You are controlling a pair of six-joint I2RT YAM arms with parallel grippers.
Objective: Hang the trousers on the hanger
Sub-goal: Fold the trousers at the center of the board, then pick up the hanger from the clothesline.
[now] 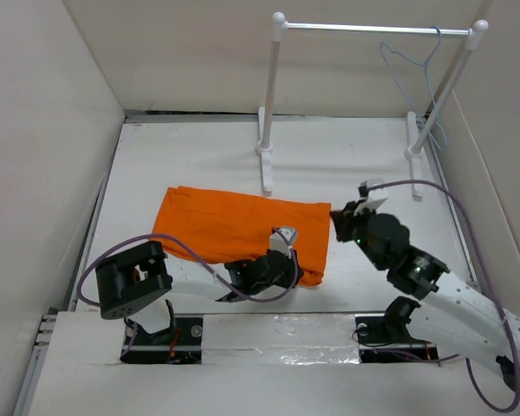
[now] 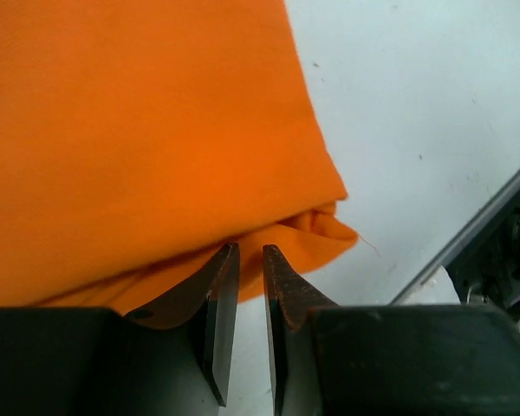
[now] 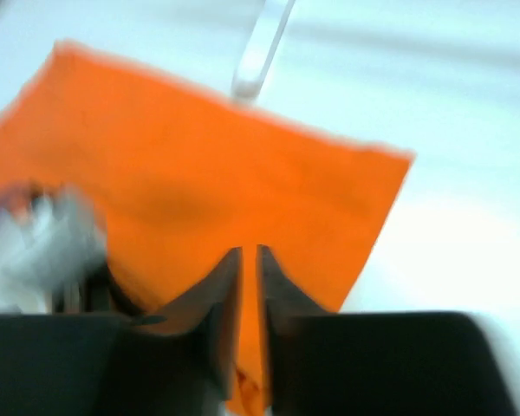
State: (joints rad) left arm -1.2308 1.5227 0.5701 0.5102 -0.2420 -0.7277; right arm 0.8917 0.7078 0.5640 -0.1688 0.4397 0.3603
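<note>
The orange trousers (image 1: 234, 225) lie folded flat on the table, left of centre. The pale blue-grey wire hanger (image 1: 426, 65) hangs from the right end of the rail's crossbar. My left gripper (image 1: 293, 258) is low at the trousers' front right corner. In the left wrist view its jaws (image 2: 250, 251) stand almost together, tips at the cloth's edge (image 2: 139, 130), with orange cloth showing between them. My right gripper (image 1: 336, 218) is at the trousers' right edge. In the blurred right wrist view its jaws (image 3: 249, 253) are almost together above the cloth (image 3: 225, 173).
The white two-post rail stand (image 1: 267, 104) with a metal crossbar (image 1: 373, 29) stands at the back of the table; one foot shows in the right wrist view (image 3: 258, 61). White walls close in the left, back and right sides. The left arm's cable (image 1: 182, 251) loops over the trousers.
</note>
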